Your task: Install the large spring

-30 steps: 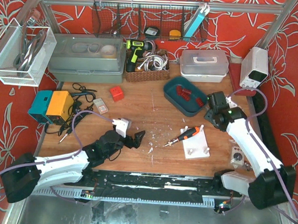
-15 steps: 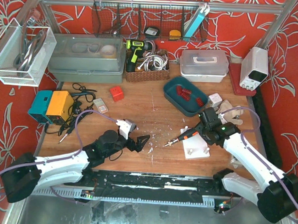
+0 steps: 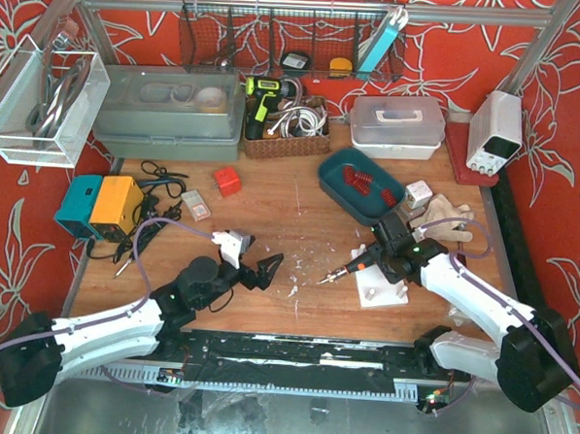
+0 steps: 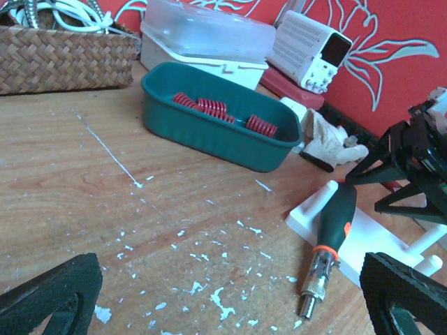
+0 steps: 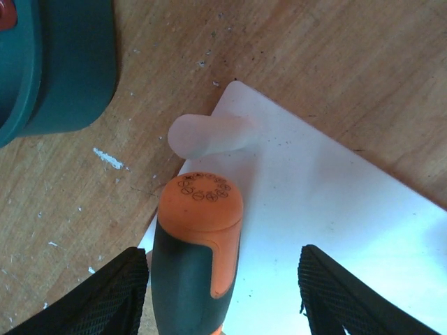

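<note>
Several red springs (image 3: 356, 179) (image 4: 209, 108) lie in the teal tray (image 3: 331, 176) (image 4: 209, 139); I cannot tell which is the large one. A white plate (image 3: 385, 288) (image 5: 335, 209) with upright pegs (image 5: 206, 135) lies in front of the tray. A screwdriver (image 3: 354, 265) (image 4: 334, 230) with a dark green and orange handle (image 5: 195, 237) rests across its left edge. My right gripper (image 3: 387, 251) (image 5: 230, 293) is open, and its fingers straddle the handle's end with a gap on the right side. My left gripper (image 3: 268, 268) (image 4: 234, 293) is open and empty, above the table, left of the screwdriver tip.
Behind the tray stand a white lidded box (image 3: 397, 125), a wicker basket (image 3: 285, 134) and a power supply (image 3: 496, 131). A crumpled glove (image 3: 451, 214) lies right of the tray. A red block (image 3: 228, 181) and a teal and orange box (image 3: 101, 205) sit at the left. White flecks dot the wood.
My right arm has swung from beside the tray down to the screwdriver on the white plate, and its jaws have narrowed a little. The left arm has shifted only slightly.
</note>
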Robot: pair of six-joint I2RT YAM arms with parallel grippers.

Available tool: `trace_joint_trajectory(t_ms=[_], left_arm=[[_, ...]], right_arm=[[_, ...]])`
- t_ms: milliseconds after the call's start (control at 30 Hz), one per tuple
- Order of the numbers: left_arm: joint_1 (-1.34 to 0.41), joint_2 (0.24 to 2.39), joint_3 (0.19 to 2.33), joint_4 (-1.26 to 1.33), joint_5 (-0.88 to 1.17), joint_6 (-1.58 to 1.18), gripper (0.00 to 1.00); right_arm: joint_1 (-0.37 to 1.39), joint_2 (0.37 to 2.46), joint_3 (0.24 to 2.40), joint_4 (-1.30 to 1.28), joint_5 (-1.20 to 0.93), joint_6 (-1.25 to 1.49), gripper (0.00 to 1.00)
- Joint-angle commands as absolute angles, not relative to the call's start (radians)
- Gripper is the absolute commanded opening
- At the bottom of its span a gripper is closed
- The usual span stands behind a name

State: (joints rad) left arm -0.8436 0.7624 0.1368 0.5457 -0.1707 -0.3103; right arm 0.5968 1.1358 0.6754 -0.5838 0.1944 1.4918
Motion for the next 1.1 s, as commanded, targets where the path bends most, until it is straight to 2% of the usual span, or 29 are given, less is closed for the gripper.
trace_joint_trajectory(t_ms=[0,467,633,767,1067], left_arm=[[-0.848,0.732,0.113,0.584,-0.161,-0.298,1.00],[-0.847,0.784,0.129,0.605,-0.084,-0.301,1.00],[-0.847,0.786,0.131,0.604,-0.079,-0.298,1.00],[-0.847,0.785,0.130,0.603,-0.084,-0.298,1.00],[-0.847,0.786,0.134,0.599,-0.076,-0.297,1.00]], right_arm=[[0.609,1.167,0.673,-0.568,0.248,1.557,0.62],[0.614,1.302,0.685,-0.482,0.255,1.571,0.61],[0.613,1.319,0.681,-0.466,0.273,1.572,0.57],[0.613,1.309,0.665,-0.456,0.281,1.579,0.49],[0.613,1.230,0.653,-0.489,0.293,1.584,0.24]])
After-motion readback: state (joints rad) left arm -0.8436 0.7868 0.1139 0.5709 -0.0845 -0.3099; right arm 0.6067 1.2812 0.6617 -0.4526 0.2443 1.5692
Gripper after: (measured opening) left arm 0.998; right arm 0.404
